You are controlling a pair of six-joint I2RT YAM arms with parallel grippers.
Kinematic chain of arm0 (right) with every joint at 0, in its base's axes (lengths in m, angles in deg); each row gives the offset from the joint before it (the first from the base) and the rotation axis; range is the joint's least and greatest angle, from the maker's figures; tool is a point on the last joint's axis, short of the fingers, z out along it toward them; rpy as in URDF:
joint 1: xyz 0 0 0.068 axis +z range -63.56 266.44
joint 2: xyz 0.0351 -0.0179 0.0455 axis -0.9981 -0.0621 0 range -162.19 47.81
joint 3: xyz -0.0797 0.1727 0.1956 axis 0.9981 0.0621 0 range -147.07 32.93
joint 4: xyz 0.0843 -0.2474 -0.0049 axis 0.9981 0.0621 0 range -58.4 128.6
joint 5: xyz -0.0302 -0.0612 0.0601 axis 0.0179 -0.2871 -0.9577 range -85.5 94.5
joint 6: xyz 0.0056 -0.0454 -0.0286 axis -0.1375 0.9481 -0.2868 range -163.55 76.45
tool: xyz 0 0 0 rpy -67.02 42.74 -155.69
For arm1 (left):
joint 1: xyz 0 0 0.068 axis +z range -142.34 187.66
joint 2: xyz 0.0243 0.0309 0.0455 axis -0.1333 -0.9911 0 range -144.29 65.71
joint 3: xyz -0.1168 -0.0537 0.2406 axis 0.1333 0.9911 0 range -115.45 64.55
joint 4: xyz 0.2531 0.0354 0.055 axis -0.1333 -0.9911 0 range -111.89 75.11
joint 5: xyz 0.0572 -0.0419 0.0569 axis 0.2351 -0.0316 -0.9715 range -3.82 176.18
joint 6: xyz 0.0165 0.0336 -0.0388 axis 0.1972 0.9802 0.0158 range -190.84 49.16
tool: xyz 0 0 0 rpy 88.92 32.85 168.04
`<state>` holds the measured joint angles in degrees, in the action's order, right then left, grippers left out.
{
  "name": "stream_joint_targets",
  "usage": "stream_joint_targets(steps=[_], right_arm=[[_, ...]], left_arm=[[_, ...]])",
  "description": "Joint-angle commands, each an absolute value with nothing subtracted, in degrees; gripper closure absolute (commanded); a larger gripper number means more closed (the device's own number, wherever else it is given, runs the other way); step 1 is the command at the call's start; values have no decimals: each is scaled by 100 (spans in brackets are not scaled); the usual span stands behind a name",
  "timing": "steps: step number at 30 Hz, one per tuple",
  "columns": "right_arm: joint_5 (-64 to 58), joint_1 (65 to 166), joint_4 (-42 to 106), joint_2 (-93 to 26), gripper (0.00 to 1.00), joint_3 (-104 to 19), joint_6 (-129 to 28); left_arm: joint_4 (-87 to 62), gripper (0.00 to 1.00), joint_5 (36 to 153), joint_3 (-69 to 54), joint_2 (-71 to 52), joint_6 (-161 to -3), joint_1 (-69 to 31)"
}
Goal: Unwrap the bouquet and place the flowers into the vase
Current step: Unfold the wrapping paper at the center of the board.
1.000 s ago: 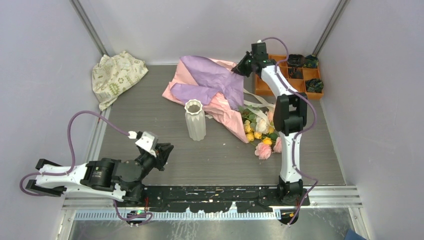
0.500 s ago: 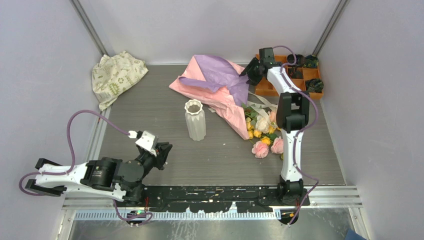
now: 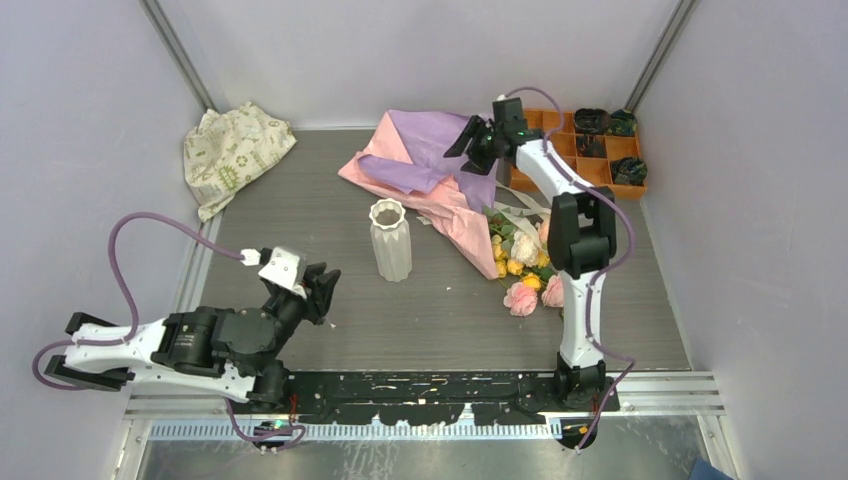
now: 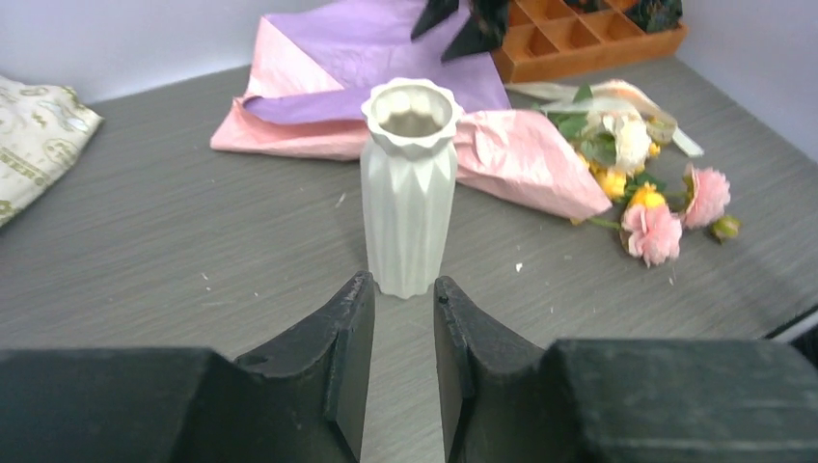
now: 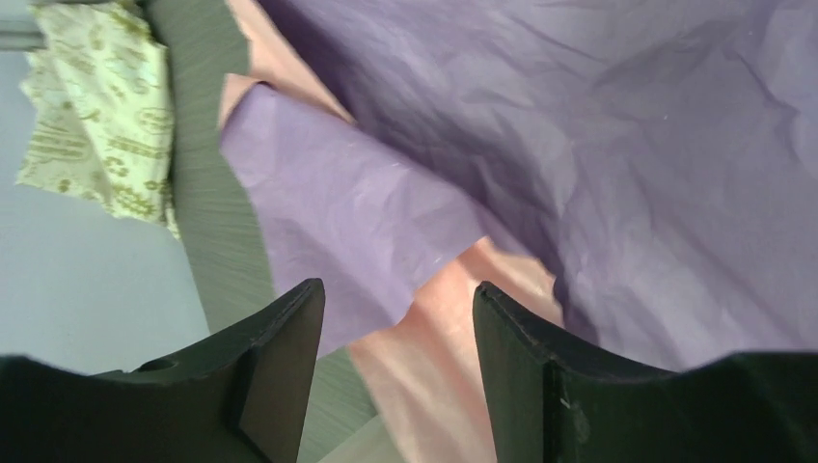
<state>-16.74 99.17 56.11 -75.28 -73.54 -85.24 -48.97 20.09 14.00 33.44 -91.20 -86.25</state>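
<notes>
The white ribbed vase [image 3: 390, 240] [image 4: 409, 183] stands upright mid-table. Behind it lies the bouquet's wrapping [image 3: 425, 165] [image 4: 381, 58] [image 5: 579, 125], spread with its purple face up over pink. The flowers [image 3: 522, 268] [image 4: 648, 203] spill from its right end beside a cream ribbon [image 3: 520, 205]. My right gripper [image 3: 468, 140] [image 5: 398, 294] hovers open over the wrapping's right part, with nothing between its fingers. My left gripper [image 3: 322, 285] [image 4: 403, 285] is held high in front of the vase, pointing at it, slightly open and empty.
An orange compartment tray [image 3: 590, 150] [image 4: 579, 43] with dark items stands at the back right. A crumpled patterned cloth [image 3: 232, 150] [image 4: 34, 125] [image 5: 106, 116] lies at the back left. Walls close the table on three sides.
My right gripper has opened and let go of the wrapping, then swung left above it; the wrapping has settled flatter. My left gripper has opened a little and lifted slightly.
</notes>
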Motion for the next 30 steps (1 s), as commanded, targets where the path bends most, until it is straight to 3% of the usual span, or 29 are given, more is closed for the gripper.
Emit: stream_joint_targets(steps=[1, 6, 12, 20, 30], right_arm=[[-1976, 9919, 5768, -8267, 36, -7950, -8567], [-2297, 9921, 5461, -8567, 36, -7929, -8896], [-2382, 9927, 5304, -8742, 36, -8032, -9150], [-2600, 10010, 5358, -9257, 42, -8695, -9453], [-1321, 9990, 6522, -8806, 35, -8651, -8265]], left_arm=[[-4423, 68, 1291, 872, 3121, -8579, -8630], [-4339, 63, 771, 380, 2927, -8062, -8630], [-3109, 59, 617, 349, 3027, -6748, -8630], [-3002, 58, 622, 485, 3246, -6654, -8630], [-2735, 57, 582, 423, 3340, -6223, -8630]])
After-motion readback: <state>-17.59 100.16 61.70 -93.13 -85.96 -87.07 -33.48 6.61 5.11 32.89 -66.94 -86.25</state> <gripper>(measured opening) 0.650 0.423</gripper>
